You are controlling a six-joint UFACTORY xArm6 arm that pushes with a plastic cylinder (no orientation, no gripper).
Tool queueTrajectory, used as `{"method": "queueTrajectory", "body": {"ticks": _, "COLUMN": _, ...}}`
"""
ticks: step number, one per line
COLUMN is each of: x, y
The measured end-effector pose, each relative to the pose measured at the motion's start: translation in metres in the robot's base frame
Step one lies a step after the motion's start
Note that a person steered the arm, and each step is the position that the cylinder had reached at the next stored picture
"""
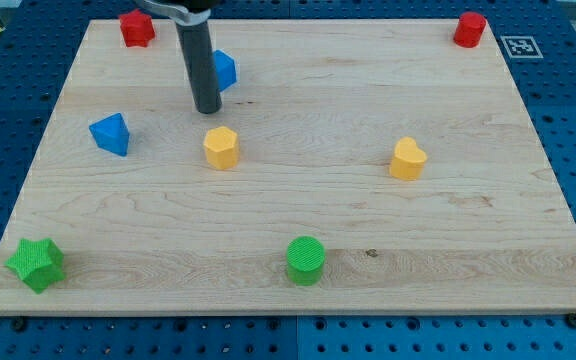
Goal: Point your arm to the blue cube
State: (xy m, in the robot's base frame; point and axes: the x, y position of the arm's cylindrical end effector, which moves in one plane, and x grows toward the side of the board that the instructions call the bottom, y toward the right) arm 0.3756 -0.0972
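Note:
The blue cube (225, 69) sits near the view's top left on the wooden board (298, 210), partly hidden behind my dark rod. My tip (207, 108) rests on the board just below and slightly left of the cube, close to it; contact cannot be told. A second blue block (110, 134), wedge-like, lies further to the view's left. A yellow hexagonal block (221, 147) lies just below my tip.
A red block (136, 28) sits at the top left corner and a red cylinder-like block (470, 29) at the top right. A yellow heart-like block (407, 159) lies right of centre. A green star (36, 264) sits bottom left, a green cylinder (306, 260) bottom centre.

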Motion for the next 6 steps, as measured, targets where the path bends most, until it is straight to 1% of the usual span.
{"method": "queueTrajectory", "body": {"ticks": 1, "x": 0.004, "y": 0.032}}
{"method": "queueTrajectory", "body": {"ticks": 2, "x": -0.007, "y": 0.036}}
{"method": "queueTrajectory", "body": {"ticks": 3, "x": -0.023, "y": 0.016}}
{"method": "queueTrajectory", "body": {"ticks": 6, "x": -0.023, "y": 0.015}}
